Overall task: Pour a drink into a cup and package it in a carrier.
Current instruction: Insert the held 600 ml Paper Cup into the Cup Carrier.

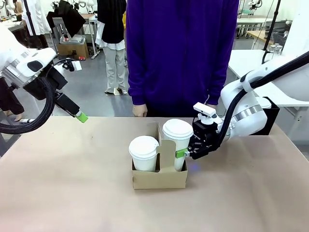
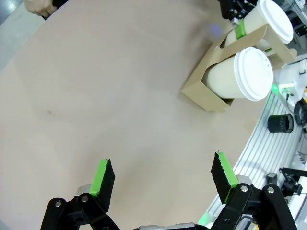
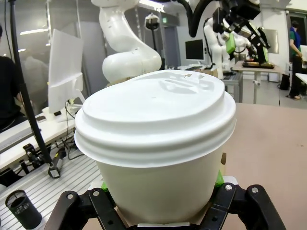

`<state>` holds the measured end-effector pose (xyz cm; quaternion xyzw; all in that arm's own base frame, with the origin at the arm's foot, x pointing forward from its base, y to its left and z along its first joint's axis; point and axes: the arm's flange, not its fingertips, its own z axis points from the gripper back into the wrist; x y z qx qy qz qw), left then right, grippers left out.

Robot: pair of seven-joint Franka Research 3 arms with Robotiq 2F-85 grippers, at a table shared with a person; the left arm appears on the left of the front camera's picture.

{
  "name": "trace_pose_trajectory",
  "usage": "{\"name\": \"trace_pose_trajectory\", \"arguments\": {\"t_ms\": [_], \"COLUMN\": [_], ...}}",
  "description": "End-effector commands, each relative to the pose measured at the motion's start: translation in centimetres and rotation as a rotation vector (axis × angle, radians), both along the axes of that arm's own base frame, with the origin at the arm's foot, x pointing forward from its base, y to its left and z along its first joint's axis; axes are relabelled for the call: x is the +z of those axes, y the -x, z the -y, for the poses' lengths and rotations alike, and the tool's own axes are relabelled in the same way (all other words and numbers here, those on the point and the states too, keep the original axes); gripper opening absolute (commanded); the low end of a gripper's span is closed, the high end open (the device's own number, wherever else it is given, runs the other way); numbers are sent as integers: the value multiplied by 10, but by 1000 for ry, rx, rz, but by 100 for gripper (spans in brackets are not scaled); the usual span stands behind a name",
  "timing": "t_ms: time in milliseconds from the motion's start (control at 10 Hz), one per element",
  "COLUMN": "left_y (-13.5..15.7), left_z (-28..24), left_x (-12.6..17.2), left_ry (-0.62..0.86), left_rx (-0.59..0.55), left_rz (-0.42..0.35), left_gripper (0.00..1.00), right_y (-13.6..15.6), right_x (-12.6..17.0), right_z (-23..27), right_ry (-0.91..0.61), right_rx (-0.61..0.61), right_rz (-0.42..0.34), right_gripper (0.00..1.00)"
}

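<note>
A brown cardboard carrier (image 1: 159, 180) (image 2: 206, 91) stands mid-table with two lidded white cups at its slots. One cup (image 1: 177, 133) (image 2: 268, 19) (image 3: 158, 124) is being lowered into the right slot. My right gripper (image 1: 182, 153) (image 3: 160, 184) is shut on its side, one finger on each flank just above the carrier wall. Another lidded cup (image 1: 144, 150) (image 2: 240, 74) fills the left slot. Raised off the table at the far left, my left gripper (image 1: 82, 116) (image 2: 163, 175) is open and holds nothing. The drink is out of view.
A person in a purple top (image 1: 183, 53) stands at the far edge, one hand (image 1: 140, 111) hanging near the table. Bare tabletop (image 1: 67, 183) spreads left of and in front of the carrier. A metal rail (image 2: 268, 143) runs along the table's edge.
</note>
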<state>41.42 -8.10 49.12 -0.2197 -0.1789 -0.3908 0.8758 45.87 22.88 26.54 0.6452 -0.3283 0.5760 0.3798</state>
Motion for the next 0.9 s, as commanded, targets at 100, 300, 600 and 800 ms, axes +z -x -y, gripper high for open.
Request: {"name": "trace_pose_trajectory", "arguments": {"t_ms": [100,300,600,800], "left_y": [-1,-1,-1,-1], "left_z": [0,0,0,0], "left_x": [1,1,1,1], "left_ry": [7,7,7,7], "left_rx": [2,2,2,2], "left_rz": [5,5,5,5], "left_gripper": [100,100,100,100], "right_y": [-6,-6,-7,-9], "right_x": [-12,-21,-22,-23], "right_z": [-8,-7,-8,-7], "right_ry": [22,31,37,31], "right_rx": [39,55,79,78], "right_rz": [58,70,88,99], "right_gripper": [80,80,80,80]}}
